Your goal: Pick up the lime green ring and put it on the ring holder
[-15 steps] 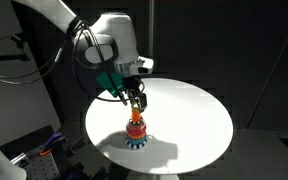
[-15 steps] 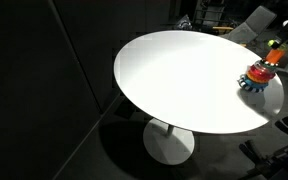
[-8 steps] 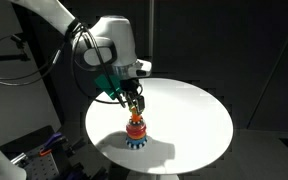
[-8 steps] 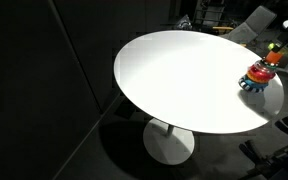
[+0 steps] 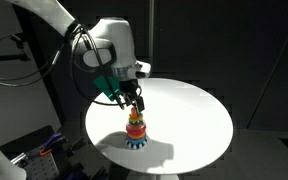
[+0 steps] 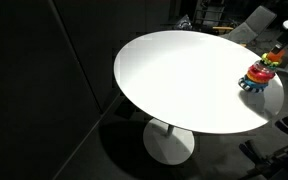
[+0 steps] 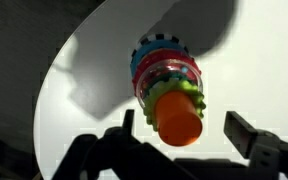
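The ring holder [image 5: 136,133] stands near the round white table's [image 5: 194,120] rim, wide bare tabletop beyond. The lime green ring [image 7: 176,89] sits on it beneath the orange top. The gripper [image 7: 184,128] hangs spread around the top.

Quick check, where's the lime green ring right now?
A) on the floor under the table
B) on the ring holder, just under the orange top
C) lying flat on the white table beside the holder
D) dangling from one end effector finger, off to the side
B: in the wrist view the lime green ring sits around the ring holder just below its orange top, with the end effector fingers spread either side.
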Tool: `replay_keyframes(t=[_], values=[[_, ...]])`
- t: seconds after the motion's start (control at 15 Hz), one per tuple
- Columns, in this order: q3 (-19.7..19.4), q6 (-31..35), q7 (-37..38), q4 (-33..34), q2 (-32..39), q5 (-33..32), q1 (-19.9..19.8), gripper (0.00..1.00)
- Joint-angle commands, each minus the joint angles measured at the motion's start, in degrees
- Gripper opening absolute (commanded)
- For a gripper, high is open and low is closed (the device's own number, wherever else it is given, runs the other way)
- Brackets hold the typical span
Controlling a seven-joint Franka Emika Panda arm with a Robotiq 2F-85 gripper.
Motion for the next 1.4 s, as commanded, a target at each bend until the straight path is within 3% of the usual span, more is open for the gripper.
replay_keyframes(t=[0.0,0.2,0.4,0.67,1.33], values=[[0.0,-0.5,1.5,0.0,-0.4,-2.1,-0.2,1.0],[0.1,-1.3,4.5,0.4,-0.9,-5.0,-0.6,1.0],[0.4,-2.0,13.4,1.3,-1.3,-10.6,-1.2,1.0],[1.0,-8.0,23.7,3.2,-2.6,-15.1,-1.1,1.0],[2.8,-32.3,20.9,9.3,-10.2,-10.3,0.3,1.0]])
